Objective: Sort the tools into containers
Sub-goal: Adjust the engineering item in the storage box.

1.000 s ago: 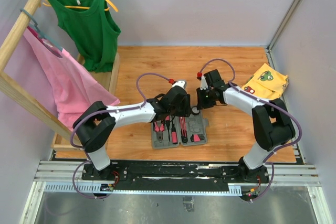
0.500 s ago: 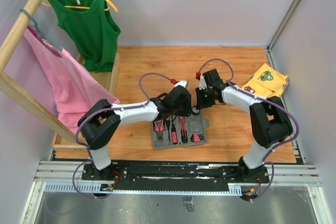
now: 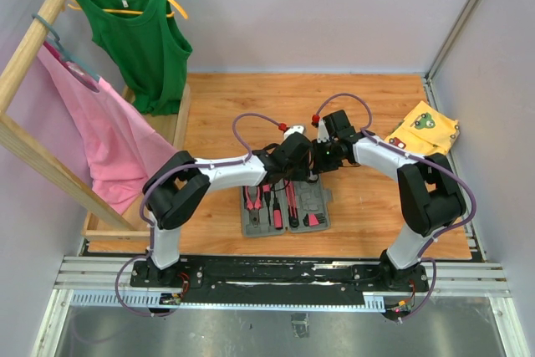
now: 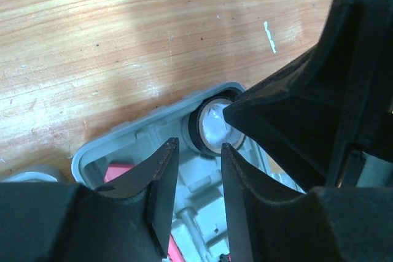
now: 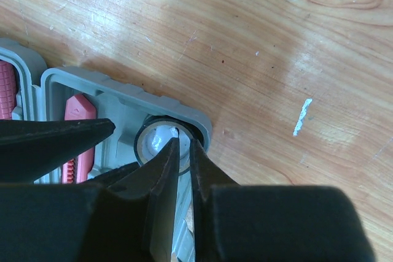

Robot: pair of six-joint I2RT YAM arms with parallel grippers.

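Right wrist view gives us the round black-white disc [image 5: 158, 141] in a corner of the open grey tool case [image 5: 116, 89]. We see the right gripper [image 5: 184, 146] jaws nearly together, pinching its rim. The left gripper [image 4: 198, 145] jaws stand apart just beside it, holding nothing, above the tool case.

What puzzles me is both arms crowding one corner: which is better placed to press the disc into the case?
Probably right: the right gripper pinches the disc rim at the case corner; left gripper hangs short, jaws apart.
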